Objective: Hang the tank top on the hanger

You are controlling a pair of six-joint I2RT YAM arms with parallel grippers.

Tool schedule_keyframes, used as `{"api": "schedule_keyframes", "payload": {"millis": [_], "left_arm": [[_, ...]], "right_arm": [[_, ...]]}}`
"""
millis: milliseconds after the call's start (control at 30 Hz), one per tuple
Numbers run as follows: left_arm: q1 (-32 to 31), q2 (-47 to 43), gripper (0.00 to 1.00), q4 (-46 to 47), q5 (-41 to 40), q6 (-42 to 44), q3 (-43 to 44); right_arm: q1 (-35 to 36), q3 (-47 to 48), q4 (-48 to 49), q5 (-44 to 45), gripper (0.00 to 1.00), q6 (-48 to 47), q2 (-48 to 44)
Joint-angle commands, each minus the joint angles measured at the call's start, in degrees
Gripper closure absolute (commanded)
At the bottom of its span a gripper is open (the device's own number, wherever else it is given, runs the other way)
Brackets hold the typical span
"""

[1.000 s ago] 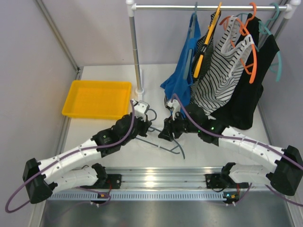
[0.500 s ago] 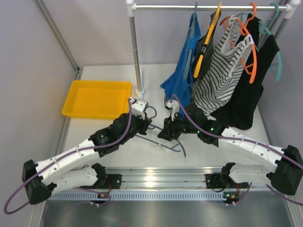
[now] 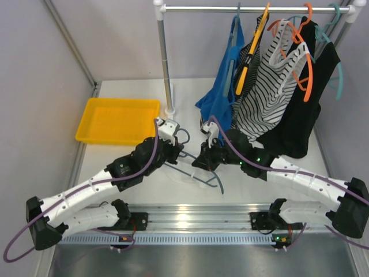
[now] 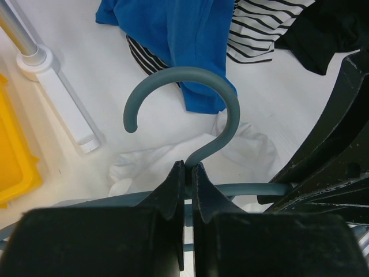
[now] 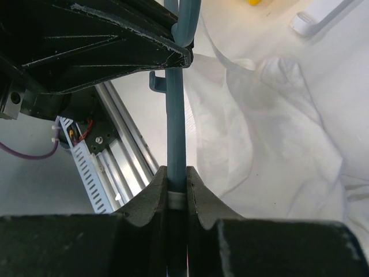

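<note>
The grey-blue hanger (image 3: 199, 176) is held between both grippers over the middle of the table. My left gripper (image 3: 174, 151) is shut on its neck just below the hook (image 4: 228, 98); in the left wrist view the pads (image 4: 179, 176) pinch the stem. My right gripper (image 3: 202, 163) is shut on one thin arm of the hanger (image 5: 176, 127). The white tank top (image 4: 173, 158) lies crumpled on the table under the hanger, and it also shows in the right wrist view (image 5: 271, 133). In the top view the arms mostly hide it.
A yellow tray (image 3: 118, 120) sits at the back left. The rack pole (image 3: 165, 63) and its base (image 3: 170, 111) stand just behind the left gripper. A blue top (image 3: 222, 86), a striped top (image 3: 271, 92) and a black garment (image 3: 300, 115) hang at the back right.
Both grippers, the left still shut on the hanger and the right newly closed on it, have risen slightly. The hanger moved with them.
</note>
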Motion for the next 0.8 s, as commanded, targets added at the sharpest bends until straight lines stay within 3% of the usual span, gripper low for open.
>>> {"api": "schedule_keyframes", "payload": {"millis": [0,100,267,400,767], "left_arm": [[-0.5,-1.5,1.0,2.1,-1.1,0.7,4.4],[-0.5,-1.5,0.95,1.5,-1.9,0.8,5.4],[-0.5,-1.7,0.64,-0.1,-2.8,1.0,7.9],[-0.5,-2.4,0.52,-1.1,-3.2,1.3,10.0],[-0.5,-6.0,0.49,-6.1,-6.3,2.5,18.7]], "right_arm": [[1.5,2.7,1.6,5.5,1.0,0.7,-3.1],[2.4,2.7,2.4,10.2,1.0,1.0,-5.6],[4.3,2.4,3.8,17.9,1.0,1.2,-8.6],[5.3,3.0,3.6,21.5,1.0,1.0,-9.7],[6.7,11.4,-2.7,29.7,1.0,-0.9,-9.4]]}}
